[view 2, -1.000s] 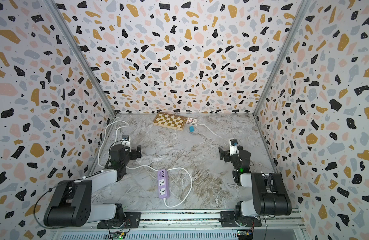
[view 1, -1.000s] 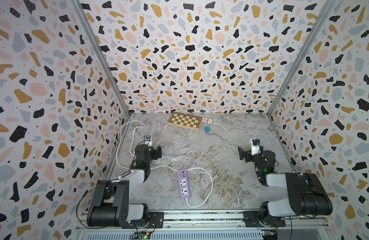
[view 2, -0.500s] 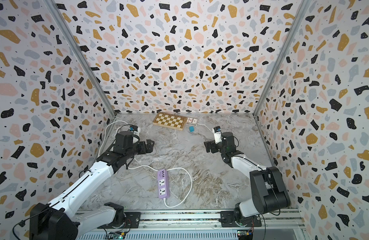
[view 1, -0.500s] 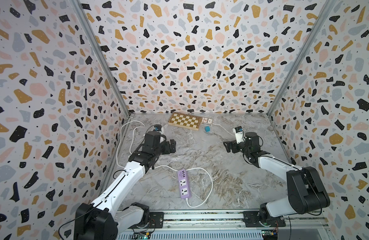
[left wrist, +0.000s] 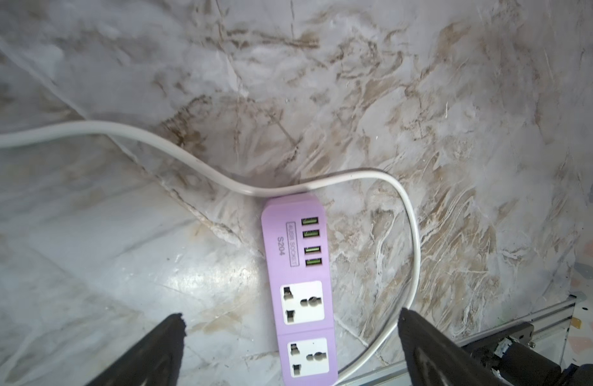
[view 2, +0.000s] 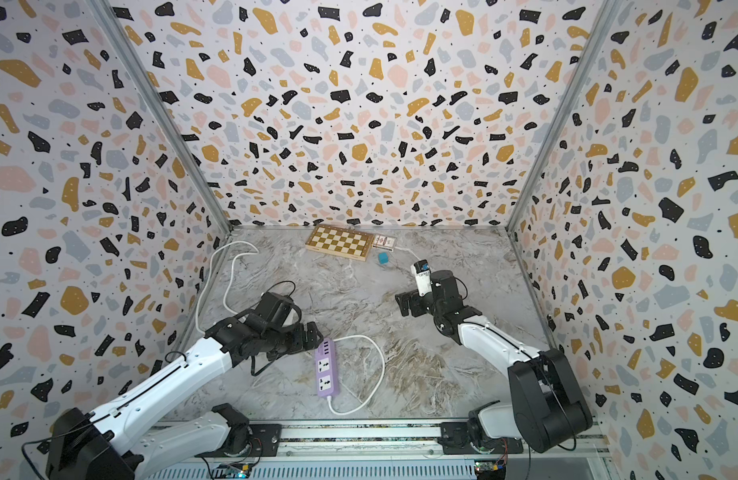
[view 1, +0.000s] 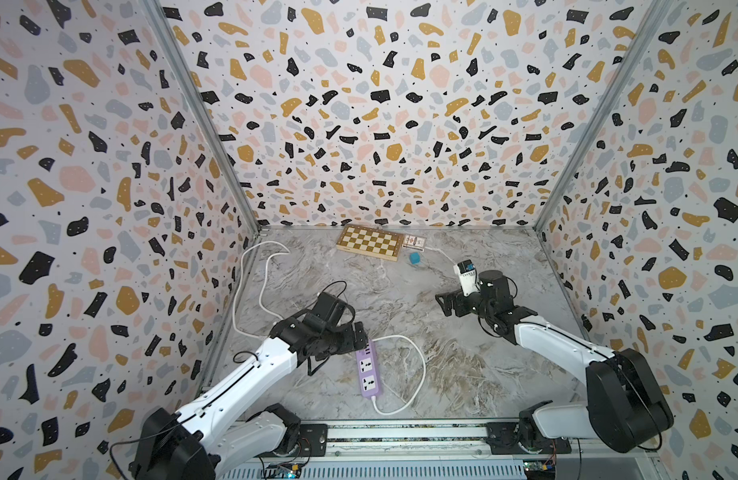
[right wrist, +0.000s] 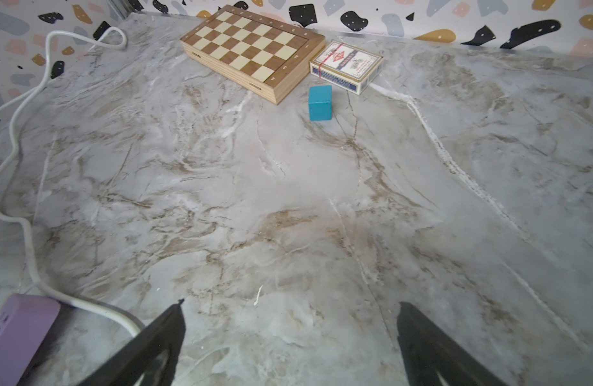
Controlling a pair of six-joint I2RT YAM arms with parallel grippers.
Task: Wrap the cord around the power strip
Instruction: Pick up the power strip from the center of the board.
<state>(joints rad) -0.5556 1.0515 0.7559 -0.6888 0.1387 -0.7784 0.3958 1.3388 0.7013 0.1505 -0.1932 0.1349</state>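
Note:
The lilac power strip [view 1: 369,372] [view 2: 327,372] lies flat near the table's front, with its sockets facing up. Its white cord [view 1: 421,365] [view 2: 381,370] leaves the near end, loops to the right, passes the strip's far end and runs off along the left wall. My left gripper [view 1: 356,336] [view 2: 313,334] hovers open by the strip's far end. In the left wrist view the strip [left wrist: 298,284] shows between the spread fingers of that gripper [left wrist: 290,317], with the cord [left wrist: 188,160] beyond. My right gripper [view 1: 444,301] [right wrist: 290,304] stands open and empty over bare marble at mid-right.
A wooden chessboard [view 1: 369,247], a card box [view 1: 415,242] and a teal cube [view 1: 415,258] sit at the back. Patterned walls close in three sides. A metal rail [view 1: 400,434] runs along the front edge. The cord loops near the back left corner [right wrist: 21,217].
Both arms have unfolded from their rest near the front. The left gripper swung out to the back, then came down to the strip's far end. The right gripper reached out over mid-right.

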